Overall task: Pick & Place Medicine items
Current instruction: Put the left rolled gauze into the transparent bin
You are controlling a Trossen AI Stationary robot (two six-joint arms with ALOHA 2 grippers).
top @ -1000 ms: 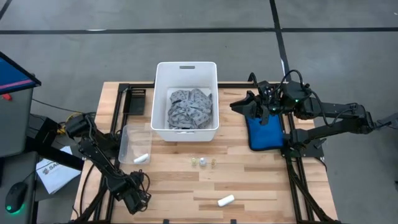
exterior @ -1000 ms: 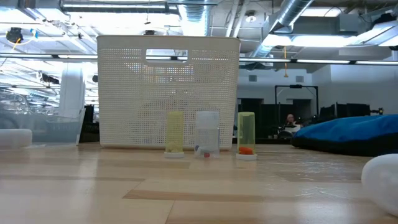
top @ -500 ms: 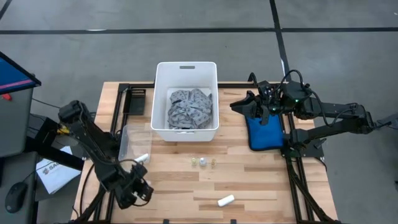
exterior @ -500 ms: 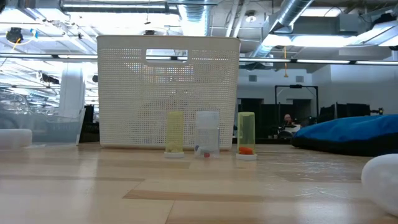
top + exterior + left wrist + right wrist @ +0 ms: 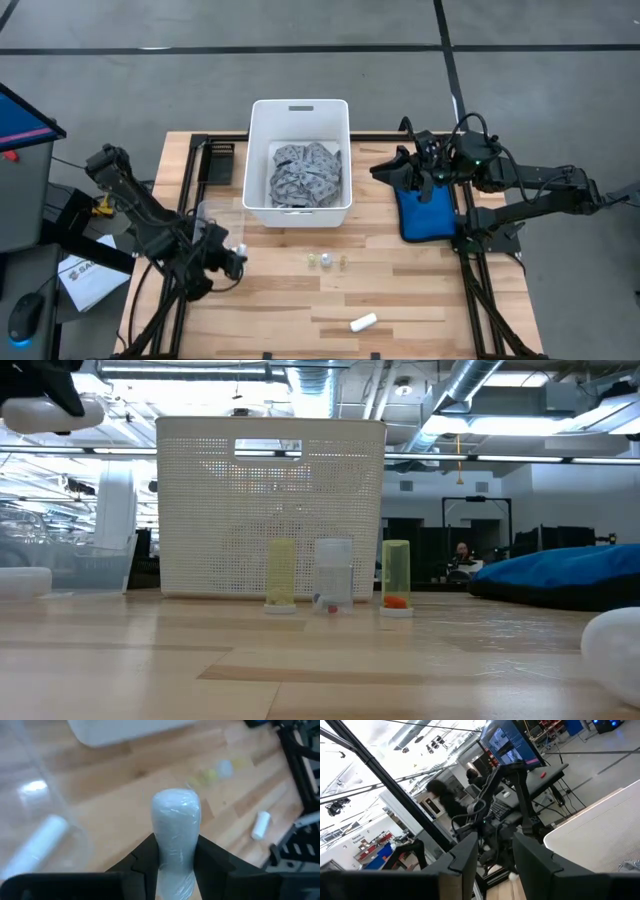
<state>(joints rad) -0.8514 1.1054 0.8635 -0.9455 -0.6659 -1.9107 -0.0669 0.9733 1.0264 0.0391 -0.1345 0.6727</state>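
White bin (image 5: pixel 299 110) — grey cloth (image 5: pixel 305 175) inside

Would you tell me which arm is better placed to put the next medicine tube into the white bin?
The left. Its gripper is already shut on a white tube, raised above the table near the bin's front left corner. The right gripper holds nothing and rests over the blue pouch.

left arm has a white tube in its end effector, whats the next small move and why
Probably carry it toward the clear tray and release there. The left end effector is shut on a white tube, held above the table near the clear tray, where another tube still lies. The right end effector waits over the blue pouch.
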